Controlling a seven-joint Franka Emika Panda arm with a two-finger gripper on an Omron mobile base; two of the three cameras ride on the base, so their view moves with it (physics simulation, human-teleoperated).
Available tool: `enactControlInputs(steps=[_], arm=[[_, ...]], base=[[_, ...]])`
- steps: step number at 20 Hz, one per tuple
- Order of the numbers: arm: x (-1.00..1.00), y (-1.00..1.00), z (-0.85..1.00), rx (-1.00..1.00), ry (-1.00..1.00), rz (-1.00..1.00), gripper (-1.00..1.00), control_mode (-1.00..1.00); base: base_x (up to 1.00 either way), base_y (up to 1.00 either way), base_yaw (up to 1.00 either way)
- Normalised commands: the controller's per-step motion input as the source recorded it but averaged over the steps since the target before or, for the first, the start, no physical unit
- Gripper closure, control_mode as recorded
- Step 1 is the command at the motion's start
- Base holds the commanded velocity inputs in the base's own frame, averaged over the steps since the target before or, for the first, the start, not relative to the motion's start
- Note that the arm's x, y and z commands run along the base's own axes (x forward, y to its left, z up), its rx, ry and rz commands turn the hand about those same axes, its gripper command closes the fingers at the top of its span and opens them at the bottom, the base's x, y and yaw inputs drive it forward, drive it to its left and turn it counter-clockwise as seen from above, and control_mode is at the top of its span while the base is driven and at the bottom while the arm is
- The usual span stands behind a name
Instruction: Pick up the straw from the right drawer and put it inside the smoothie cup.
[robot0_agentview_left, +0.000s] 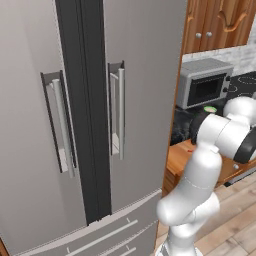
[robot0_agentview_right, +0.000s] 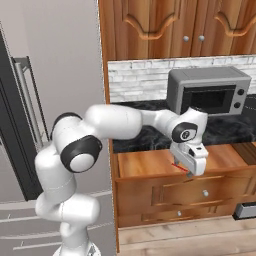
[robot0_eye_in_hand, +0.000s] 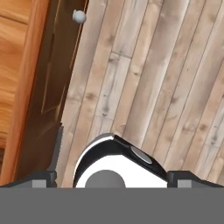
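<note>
The gripper (robot0_agentview_right: 189, 167) hangs over the open right drawer (robot0_agentview_right: 150, 164) with the straw (robot0_agentview_right: 180, 167) at its tips (grasp unclear, I cannot tell), so lift straight, then carry slowly to the smoothie cup (robot0_agentview_left: 210, 109).

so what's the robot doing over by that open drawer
The white arm's gripper hangs over the open orange-brown wooden drawer, right at a thin red straw. Whether the fingers actually hold the straw is unclear. The small green cup waits on the dark counter beside the grey microwave.
</note>
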Motion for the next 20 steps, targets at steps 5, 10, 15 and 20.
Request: enactControlInputs(steps=[5,10,15,20], arm=[[0.08,0.00,-0.24,-0.03,-0.04,0.00,-1.00,-1.00],[0.09,-0.01,-0.24,-0.06,-0.10,0.00,-1.00,-1.00],[0.06,-0.01,-0.29,-0.08,-0.02,0.00,-1.00,-1.00],[0.24,-0.15,-0.12,-0.03,-0.02,0.00,-1.00,-1.00]], base=[[0.00,0.00,0.00],[0.00,0.00,0.00],[0.00,0.00,0.00],[0.00,0.00,0.00]])
